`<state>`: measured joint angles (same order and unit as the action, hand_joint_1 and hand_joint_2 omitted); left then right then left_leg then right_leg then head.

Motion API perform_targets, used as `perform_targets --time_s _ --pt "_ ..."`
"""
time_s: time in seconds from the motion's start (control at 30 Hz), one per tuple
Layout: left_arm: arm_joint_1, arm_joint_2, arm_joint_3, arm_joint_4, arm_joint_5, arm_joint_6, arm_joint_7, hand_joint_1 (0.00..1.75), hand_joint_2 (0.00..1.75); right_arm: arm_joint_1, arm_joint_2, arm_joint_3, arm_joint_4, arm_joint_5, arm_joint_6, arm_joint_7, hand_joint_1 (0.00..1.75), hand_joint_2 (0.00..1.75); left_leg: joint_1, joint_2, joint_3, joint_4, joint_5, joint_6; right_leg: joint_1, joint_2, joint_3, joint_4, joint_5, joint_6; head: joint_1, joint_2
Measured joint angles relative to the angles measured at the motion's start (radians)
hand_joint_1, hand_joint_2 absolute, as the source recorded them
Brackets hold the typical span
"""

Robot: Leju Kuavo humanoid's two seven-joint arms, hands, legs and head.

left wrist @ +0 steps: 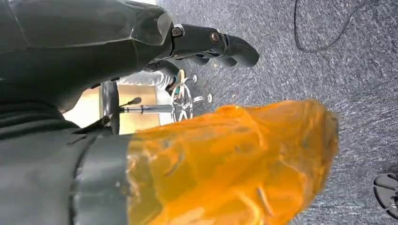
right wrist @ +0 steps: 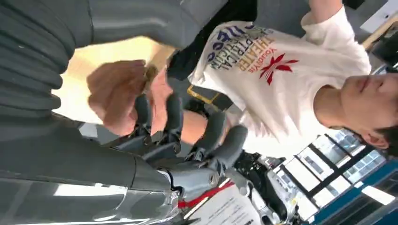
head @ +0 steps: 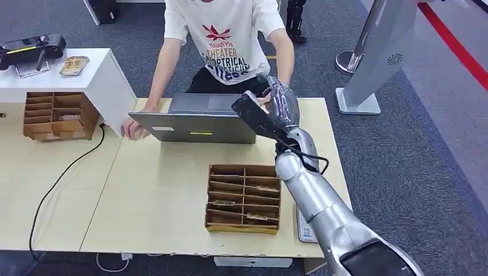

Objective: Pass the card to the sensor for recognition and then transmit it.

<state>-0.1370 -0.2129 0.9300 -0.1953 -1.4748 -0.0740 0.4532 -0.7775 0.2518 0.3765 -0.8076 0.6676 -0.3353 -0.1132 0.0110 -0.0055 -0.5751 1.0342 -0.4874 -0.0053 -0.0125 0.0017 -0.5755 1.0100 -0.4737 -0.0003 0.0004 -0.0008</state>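
A small brownish card (right wrist: 151, 72) is glimpsed between the person's fingers (right wrist: 117, 93) and the dark fingers (right wrist: 173, 110) of the right hand (head: 276, 103), which is raised above the far edge of the tabletop (head: 161, 195) beside the grey laptop (head: 198, 123). Who actually grips it cannot be told. Its face is blurred.

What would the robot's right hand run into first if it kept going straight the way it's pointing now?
Most likely the person's hand, which is already right at the right hand's fingers above the far table edge. Behind it is the person's torso. Depth is hard to judge.
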Motion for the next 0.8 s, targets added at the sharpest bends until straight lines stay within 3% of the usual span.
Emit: perform_targets --time_s 0.2,0.43,0.8 --pt "0.005 0.000 0.000 0.000 0.016 0.007 -0.001 0.00 0.00 0.075 0.016 -0.003 -0.095 -0.096 0.021 -0.057 0.00 1.75 0.000 0.000 0.000 0.000 0.000 0.000 0.000 0.000 0.000 0.000 0.000 0.000 0.000 0.000" --pt "0.018 0.000 0.003 0.000 0.042 0.023 -0.006 0.00 0.00 0.230 0.024 0.007 -0.336 -0.210 0.000 -0.116 0.00 1.75 0.000 0.000 -0.001 0.000 0.000 0.000 0.000 0.000 0.000 0.000 0.000 0.000 0.000 0.000" --pt "0.034 0.000 0.026 0.000 0.077 0.042 -0.016 0.00 0.00 0.409 0.018 0.035 -0.598 -0.360 -0.022 -0.144 0.00 1.75 0.000 0.000 -0.001 0.000 -0.001 0.000 0.000 0.000 -0.001 0.000 0.000 0.000 0.000 0.000"
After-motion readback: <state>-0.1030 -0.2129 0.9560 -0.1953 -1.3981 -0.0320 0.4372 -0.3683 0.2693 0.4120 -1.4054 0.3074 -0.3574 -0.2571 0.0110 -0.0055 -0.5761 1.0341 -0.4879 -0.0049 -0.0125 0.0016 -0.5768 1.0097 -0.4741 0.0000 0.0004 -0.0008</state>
